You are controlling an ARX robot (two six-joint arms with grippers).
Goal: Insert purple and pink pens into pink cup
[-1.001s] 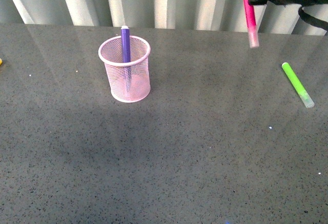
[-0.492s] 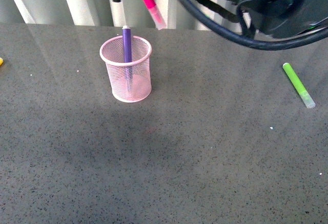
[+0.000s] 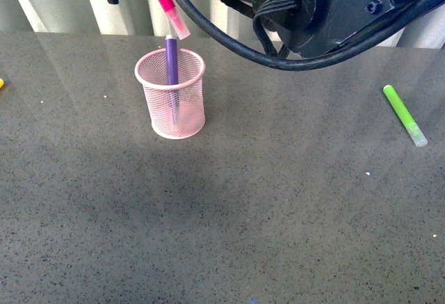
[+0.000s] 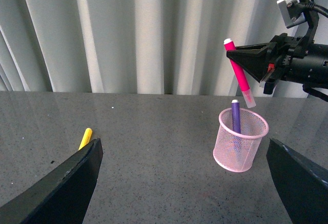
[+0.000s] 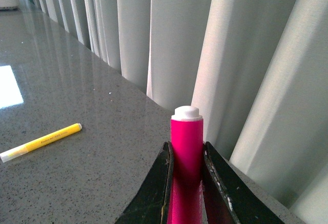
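With my right pincer [image 4: 241,66] pinching the magenta-pink marker with the translucent pale cap [image 3: 173,14], the marker hangs tilted in the air, cap end down, just above the far rim of the pale pink wire-mesh cylindrical pen holder [image 3: 171,113]. Cap tip is close to the holder's mouth but not inside it. In the right wrist view both fingers [image 5: 159,185] press against the pink barrel, its white end plug sticking up between them.

Dark purple marker [image 3: 171,64] already stands inside the holder, leaning on the far wall, top poking over the rim.

Holder sits on the grey speckled tabletop [image 3: 229,206], left of centre, far half.

Left pincer [image 4: 182,183]: fingers spread wide, nothing between them, well short of the holder.

Lime-green marker [image 3: 405,114] lies flat at far right. Yellow pen [image 4: 85,138] lies at far left.
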